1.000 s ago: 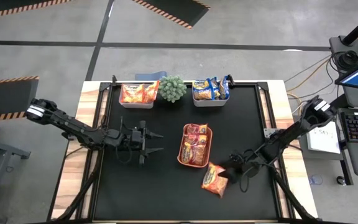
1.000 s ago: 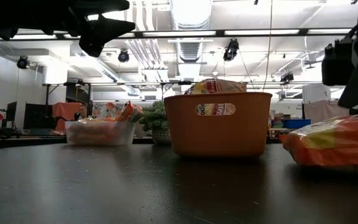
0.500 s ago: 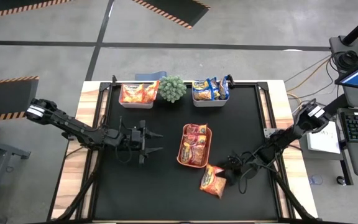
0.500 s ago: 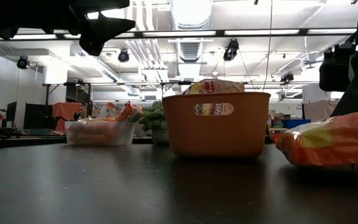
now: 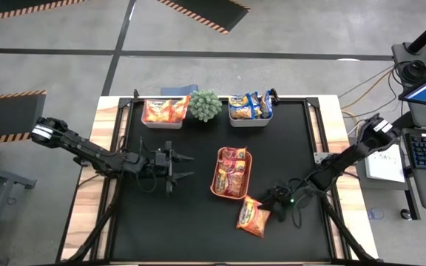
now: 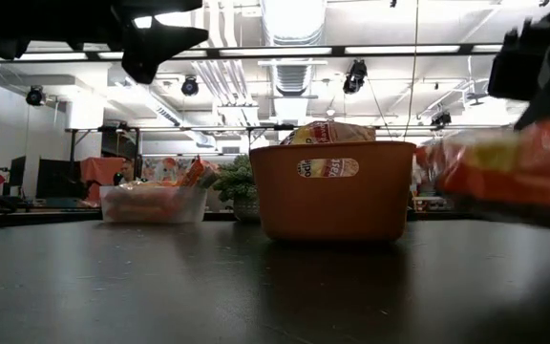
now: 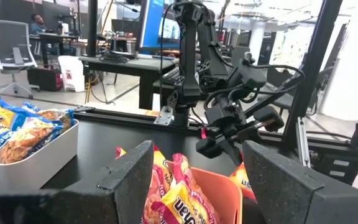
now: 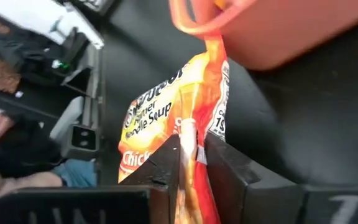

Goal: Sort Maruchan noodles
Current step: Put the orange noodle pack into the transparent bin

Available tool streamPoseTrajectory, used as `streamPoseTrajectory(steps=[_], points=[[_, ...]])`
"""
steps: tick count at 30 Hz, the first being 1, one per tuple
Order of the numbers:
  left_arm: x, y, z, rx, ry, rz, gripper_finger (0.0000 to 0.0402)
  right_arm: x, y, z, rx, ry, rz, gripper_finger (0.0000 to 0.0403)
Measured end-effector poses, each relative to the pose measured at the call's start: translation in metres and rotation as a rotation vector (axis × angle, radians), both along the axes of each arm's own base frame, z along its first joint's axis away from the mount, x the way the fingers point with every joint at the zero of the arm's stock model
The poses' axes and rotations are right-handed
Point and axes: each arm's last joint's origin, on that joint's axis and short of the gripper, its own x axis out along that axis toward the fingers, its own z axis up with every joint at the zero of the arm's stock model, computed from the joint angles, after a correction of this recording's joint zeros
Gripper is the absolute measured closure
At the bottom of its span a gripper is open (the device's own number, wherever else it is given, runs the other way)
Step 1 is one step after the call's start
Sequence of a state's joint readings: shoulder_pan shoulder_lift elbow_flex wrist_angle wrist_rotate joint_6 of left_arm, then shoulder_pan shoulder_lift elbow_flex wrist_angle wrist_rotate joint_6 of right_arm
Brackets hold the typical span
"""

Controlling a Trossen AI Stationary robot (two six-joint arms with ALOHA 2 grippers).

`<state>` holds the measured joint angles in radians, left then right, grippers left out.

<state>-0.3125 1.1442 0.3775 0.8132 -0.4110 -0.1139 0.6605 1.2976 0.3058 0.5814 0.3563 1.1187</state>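
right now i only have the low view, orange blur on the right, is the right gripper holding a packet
Observer: Yes. In the right wrist view the right gripper is pinched on an orange noodle packet.
Operator: where is it on the table
Observer: From above, the packet sits just off the near end of the orange tray.
Operator: left arm busy
Observer: No, the left gripper is open, away from the tray on its left.

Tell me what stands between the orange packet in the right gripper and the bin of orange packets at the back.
The orange packet, held by the right gripper, has the orange tray on the straight line to the orange-packet bin.
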Motion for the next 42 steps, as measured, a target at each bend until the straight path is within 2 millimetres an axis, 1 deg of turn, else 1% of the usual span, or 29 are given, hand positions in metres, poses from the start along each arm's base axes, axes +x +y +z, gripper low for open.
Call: streamPoseTrajectory(steps=[4,11,13,16,20,22,24,25,29,34,38,40,42], points=[[0.0,0.0,0.002,-0.005,-0.016,0.0,0.0171,-0.002,-0.001,0.013,-0.022,-0.068,0.04,0.0344],[0.0,0.0,0.002,-0.006,-0.016,0.0,0.0171,-0.006,-0.005,0.045,-0.047,-0.224,0.085,0.0344],[0.0,0.0,0.002,-0.006,-0.016,0.0,0.0171,-0.008,-0.006,0.049,-0.062,-0.233,0.09,0.0344],[0.0,0.0,0.002,-0.006,-0.016,0.0,0.0171,-0.011,-0.009,0.049,-0.072,-0.169,0.084,0.0344],[0.0,0.0,0.002,-0.006,-0.016,0.0,0.0171,-0.016,-0.014,0.043,-0.036,0.047,0.008,0.0344],[0.0,0.0,0.002,-0.006,-0.016,0.0,0.0171,-0.017,-0.015,0.043,-0.035,0.152,-0.031,0.0344],[0.0,0.0,0.002,-0.006,-0.019,0.0,0.0171,-0.016,-0.013,0.045,-0.056,0.221,-0.04,0.0344],[0.0,0.0,0.002,-0.007,-0.02,0.001,0.0171,-0.013,-0.011,0.047,-0.069,0.24,-0.027,0.0344],[0.0,0.0,0.002,-0.008,-0.023,0.001,0.0171,0.004,0.006,0.052,-0.135,0.266,0.124,0.0344],[0.0,0.0,0.002,-0.008,-0.023,0.001,0.0171,0.027,0.028,0.039,-0.23,0.455,0.266,0.0344],[0.0,0.0,0.002,-0.008,-0.023,0.001,0.0171,0.046,0.045,0.033,-0.286,0.588,0.354,0.0344],[0.0,0.0,0.002,-0.015,-0.025,0.0,0.0171,0.056,0.051,0.032,-0.321,0.628,0.383,0.0344],[0.0,0.0,0.003,-0.03,-0.033,0.0,0.0171,0.067,0.058,0.033,-0.364,0.617,0.42,0.0344]])
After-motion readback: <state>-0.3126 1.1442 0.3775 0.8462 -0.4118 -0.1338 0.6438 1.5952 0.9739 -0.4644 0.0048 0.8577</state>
